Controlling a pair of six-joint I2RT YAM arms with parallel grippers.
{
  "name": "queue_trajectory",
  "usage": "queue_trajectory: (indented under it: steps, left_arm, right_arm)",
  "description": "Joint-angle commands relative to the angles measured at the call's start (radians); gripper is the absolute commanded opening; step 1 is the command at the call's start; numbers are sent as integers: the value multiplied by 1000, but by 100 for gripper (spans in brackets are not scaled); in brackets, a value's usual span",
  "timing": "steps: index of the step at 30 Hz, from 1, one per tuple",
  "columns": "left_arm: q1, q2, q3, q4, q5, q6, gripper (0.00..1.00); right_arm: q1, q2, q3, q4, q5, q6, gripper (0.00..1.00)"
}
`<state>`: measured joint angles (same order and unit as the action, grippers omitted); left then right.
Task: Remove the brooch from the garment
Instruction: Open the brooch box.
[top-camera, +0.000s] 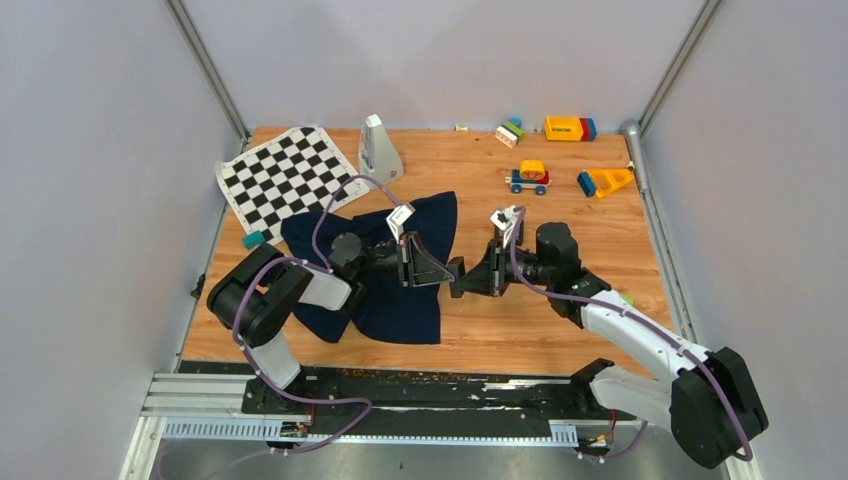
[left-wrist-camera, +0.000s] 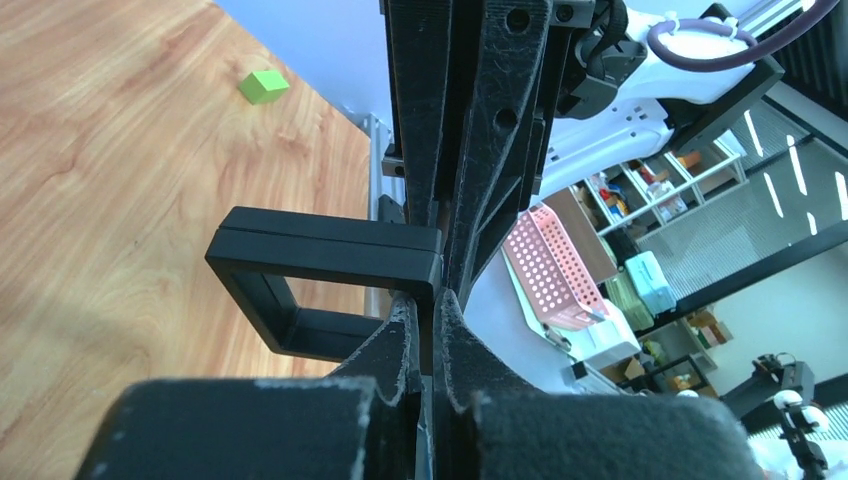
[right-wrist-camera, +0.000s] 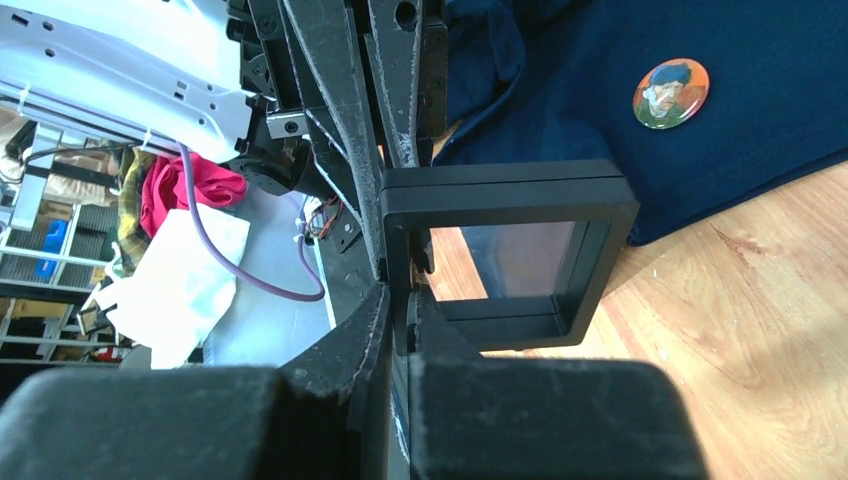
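Observation:
The dark navy garment lies crumpled left of the table's middle. A round brooch with a painted portrait sits on the garment in the right wrist view; in the top view I cannot see it. A black square frame box with a clear window hangs between both grippers at the garment's right edge. My left gripper is shut on one side of the frame. My right gripper is shut on the opposite side of the frame.
A black-and-white chequered mat and a white wedge-shaped object lie at the back left. Toy blocks and a toy car sit at the back right. A small green cube lies on the wood by the right arm.

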<state>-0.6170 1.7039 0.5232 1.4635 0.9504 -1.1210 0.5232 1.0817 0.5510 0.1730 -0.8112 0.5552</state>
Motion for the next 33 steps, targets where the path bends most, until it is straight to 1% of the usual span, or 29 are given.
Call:
queue_trajectory:
  steps: [1,6,10,14,18,23,26,27,28,31,33]
  left_arm:
    - [-15,3,37,84,5,5,0]
    - [2,14,38,84,8,-10,0]
    - [5,6,34,86,10,-6,0]
    - [13,0,27,84,10,-5,0]
    - [14,-1,25,84,10,-3,0]
    - [21,9,30,82,10,-10,0]
    - [29,43,42,77,20,-31,0]
    - [29,49,48,77,23,-34,0]
    - [29,56,50,77,27,-34,0]
    - [32,59,50,72,29,-33,0]
    - [33,59,51,68,30,-34,0]
  right_arm:
    - [14,-75,23,1,90,-5,0]
    - [-23,-163,-13,-22,99,12,0]
    - [-78,-180,-32,-30,81,46,0]
    - [-139,-198,-66,14,37,104,0]
    - [-173,-181,-75,26,10,138,0]
    - [-178,-134,-84,37,14,160,0]
    - [-179,-99,-75,23,29,160,0]
    - [-180,-90,-73,16,39,160,1]
    - [-182,-87,-70,3,58,159,6]
    - [-192,-103,-59,-58,131,127,21]
    - [-192,-121,-42,-123,195,86,33]
